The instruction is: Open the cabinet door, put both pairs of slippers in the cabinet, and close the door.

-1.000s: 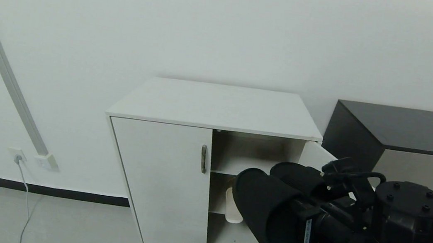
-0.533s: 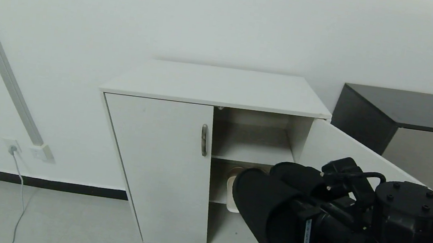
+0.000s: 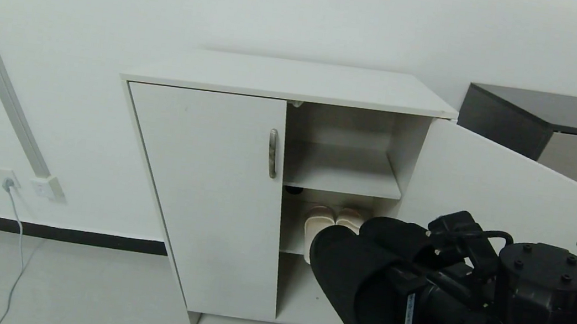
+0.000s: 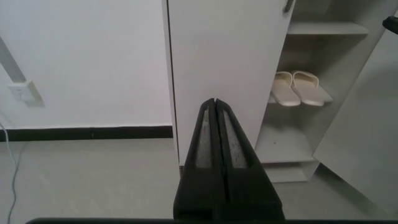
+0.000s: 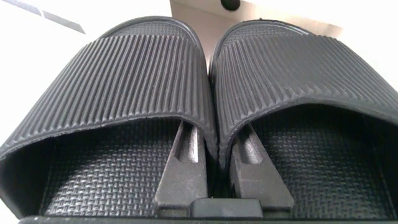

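A: Well, where do we find the cabinet?

B: We see it against the white wall. Its right door is swung wide open, while its left door is shut, with a metal handle at its inner edge.

A: And the slippers?

B: We see the white slippers side by side on the middle shelf, in the open right half. The shelf above them and the bottom compartment are bare. The black slippers are outside the cabinet, in front of the opening and below the open door, carried by the right arm.

A: How do we read the right gripper?

B: We see one finger inside each black slipper, the jaws pinching the two inner side walls together, so both shoes are gripped as a pair.

A: And the left gripper?

B: Its jaws are pressed together with nothing between them. It hangs above the floor in front of the closed left door, well apart from the white slippers.

A: Anything else around?

B: A wall socket with a cable trailing to the floor sits left of the cabinet, and a dark cupboard stands to its right.
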Robot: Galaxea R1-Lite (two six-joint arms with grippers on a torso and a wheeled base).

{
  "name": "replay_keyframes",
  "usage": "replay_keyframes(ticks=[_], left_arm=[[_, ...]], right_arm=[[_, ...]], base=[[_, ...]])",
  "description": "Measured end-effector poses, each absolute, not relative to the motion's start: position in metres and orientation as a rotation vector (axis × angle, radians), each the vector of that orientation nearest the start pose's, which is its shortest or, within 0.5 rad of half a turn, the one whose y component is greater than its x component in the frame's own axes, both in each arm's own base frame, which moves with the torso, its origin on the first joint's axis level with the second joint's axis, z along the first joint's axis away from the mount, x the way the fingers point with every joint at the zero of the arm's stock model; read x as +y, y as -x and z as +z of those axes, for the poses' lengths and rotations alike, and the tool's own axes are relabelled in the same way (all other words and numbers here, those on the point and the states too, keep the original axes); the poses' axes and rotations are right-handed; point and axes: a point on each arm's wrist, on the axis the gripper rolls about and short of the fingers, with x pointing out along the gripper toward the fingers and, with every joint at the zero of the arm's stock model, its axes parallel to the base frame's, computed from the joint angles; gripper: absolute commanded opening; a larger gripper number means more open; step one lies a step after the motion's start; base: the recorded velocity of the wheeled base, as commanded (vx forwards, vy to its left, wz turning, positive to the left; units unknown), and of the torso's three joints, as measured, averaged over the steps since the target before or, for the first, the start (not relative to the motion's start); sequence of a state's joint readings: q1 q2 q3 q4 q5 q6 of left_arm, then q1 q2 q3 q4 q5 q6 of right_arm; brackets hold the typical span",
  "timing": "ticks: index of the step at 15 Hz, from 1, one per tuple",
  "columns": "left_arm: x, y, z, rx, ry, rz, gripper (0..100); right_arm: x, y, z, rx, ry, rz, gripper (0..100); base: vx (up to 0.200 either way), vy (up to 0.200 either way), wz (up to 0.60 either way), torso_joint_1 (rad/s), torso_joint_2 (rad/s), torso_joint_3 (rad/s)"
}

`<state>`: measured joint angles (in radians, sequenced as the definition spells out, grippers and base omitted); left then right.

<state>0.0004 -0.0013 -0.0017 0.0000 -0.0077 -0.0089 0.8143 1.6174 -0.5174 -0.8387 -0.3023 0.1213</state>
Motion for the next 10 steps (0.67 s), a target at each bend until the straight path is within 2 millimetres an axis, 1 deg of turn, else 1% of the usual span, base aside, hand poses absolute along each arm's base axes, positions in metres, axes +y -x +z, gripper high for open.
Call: replay_keyframes(ticks=[5, 9, 10], left_arm=[[-0.0002, 0.023, 0.0759, -0.003, 0.009, -0.007, 0], [-0.0002, 0.023, 0.0759, -0.003, 0.009, -0.007, 0], [-0.0002, 0.023, 0.0759, -0.003, 0.009, -0.007, 0]], right_arm=[[0.1829, -0.1815, 0.1508, 0.252, 0.036, 0.501, 0], [0.1831, -0.1815, 0.151, 0.248, 0.034, 0.503, 0], [0.1833, -0.1815, 0.151, 0.248, 0.037, 0.504, 0]], base=[[0.0, 0.0, 0.0, -0.04, 0.43, 0.381], [0.0, 0.0, 0.0, 0.001, 0.03, 0.021], [0.0, 0.0, 0.0, -0.017, 0.07, 0.129]])
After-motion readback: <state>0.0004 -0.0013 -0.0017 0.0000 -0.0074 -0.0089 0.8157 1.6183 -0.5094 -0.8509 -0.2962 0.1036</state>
